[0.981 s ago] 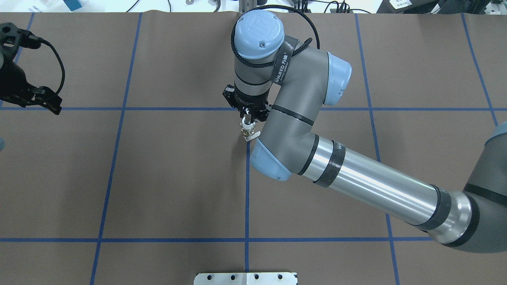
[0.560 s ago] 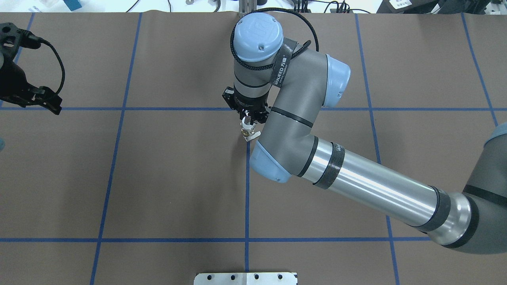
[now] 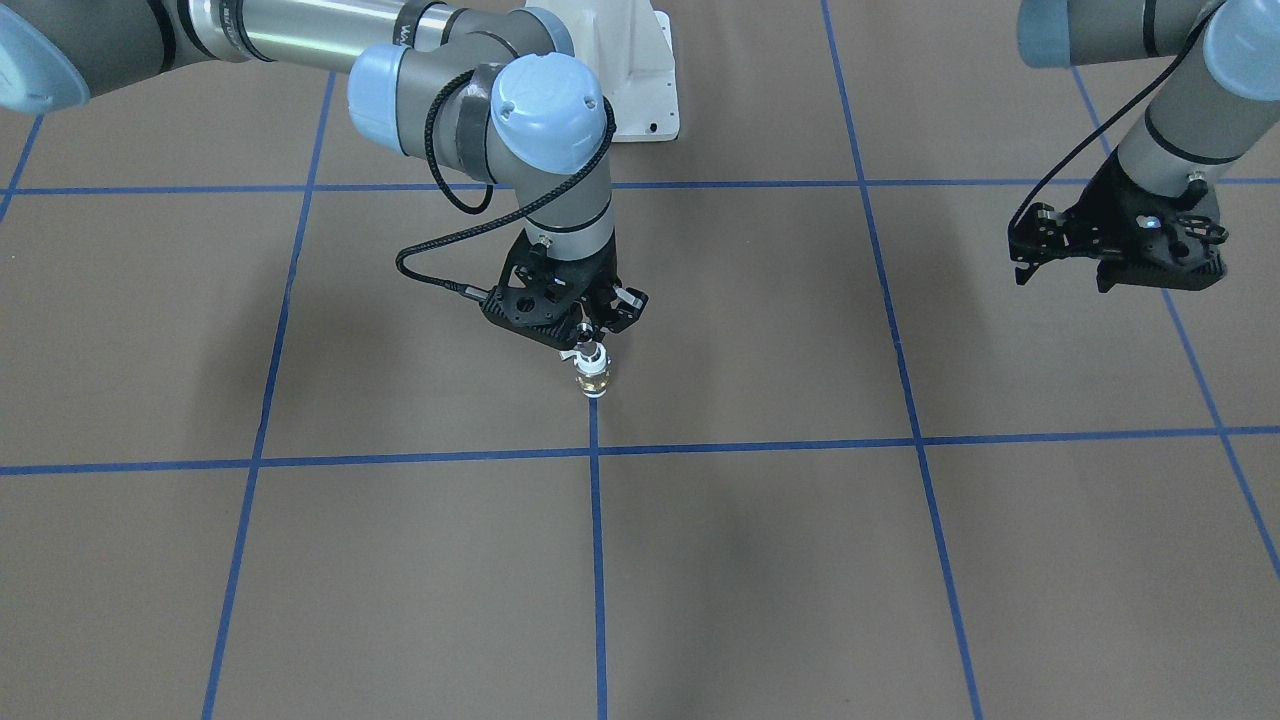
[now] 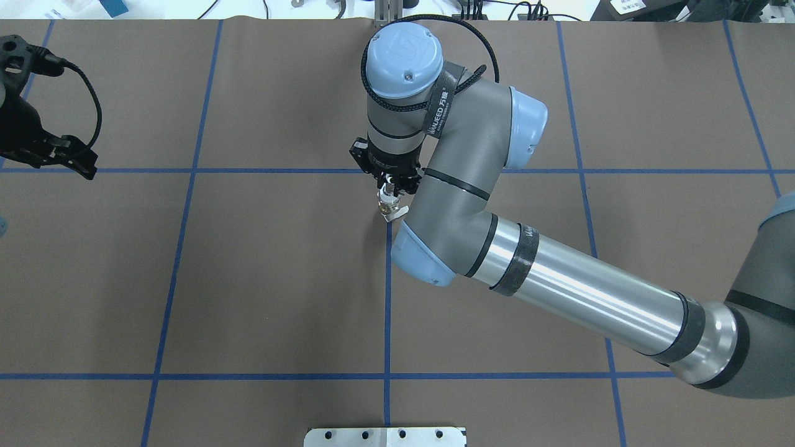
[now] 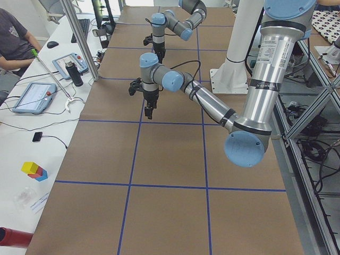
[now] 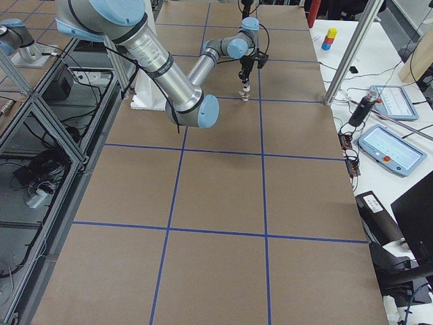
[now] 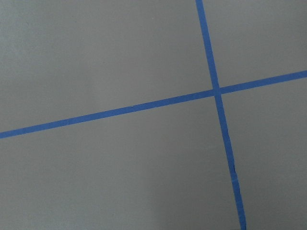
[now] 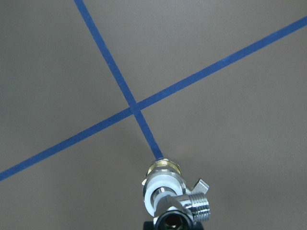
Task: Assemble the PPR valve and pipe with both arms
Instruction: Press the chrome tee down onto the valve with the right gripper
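Note:
The PPR valve [image 3: 592,381], with white ends and a brass middle, stands upright on the brown table at a blue tape line. It also shows in the overhead view [image 4: 387,210] and the right wrist view [image 8: 162,184]. The silver pipe fitting [image 8: 193,206] sits joined to its top end. My right gripper [image 3: 590,346] points straight down and is shut on the pipe above the valve. My left gripper [image 3: 1150,272] hangs empty above the table far to my left, also at the overhead view's left edge [image 4: 81,164]. Its jaws are open.
The white pedestal base [image 3: 640,90] is bolted at the robot's side of the table. My right arm's elbow [image 4: 422,254] hangs low well to the right of the valve. Tablets [image 5: 32,95] and an operator [image 5: 13,37] are beyond the table's far edge.
My right wrist has shifted slightly. The valve and pipe have stayed in place on the table. The left arm has not moved.

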Tool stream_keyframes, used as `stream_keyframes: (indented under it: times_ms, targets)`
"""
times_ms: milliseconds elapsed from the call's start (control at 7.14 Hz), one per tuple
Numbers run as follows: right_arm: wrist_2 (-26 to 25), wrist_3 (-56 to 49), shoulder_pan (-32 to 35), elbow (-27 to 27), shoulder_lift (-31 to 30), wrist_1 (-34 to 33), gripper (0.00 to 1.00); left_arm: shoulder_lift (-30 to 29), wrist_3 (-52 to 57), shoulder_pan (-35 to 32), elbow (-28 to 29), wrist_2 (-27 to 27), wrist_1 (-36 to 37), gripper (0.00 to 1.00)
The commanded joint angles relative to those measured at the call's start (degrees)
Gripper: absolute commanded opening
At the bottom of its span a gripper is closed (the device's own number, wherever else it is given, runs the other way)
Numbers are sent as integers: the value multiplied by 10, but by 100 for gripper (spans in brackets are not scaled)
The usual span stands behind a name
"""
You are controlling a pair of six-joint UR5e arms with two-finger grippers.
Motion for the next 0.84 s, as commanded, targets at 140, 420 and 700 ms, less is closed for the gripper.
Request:
stream_keyframes:
  times_ms: [140,420,700]
  targets:
    - [0,-4,0,-9,3,1,0,-1,0,0,-2,0,0,87]
    - [-2,-4,-1,-11,3,7,0,-1,0,0,-4,-1,1,87]
    - [-11,-3,-4,-12,3,7,17,0,0,0,-5,-1,2,87]
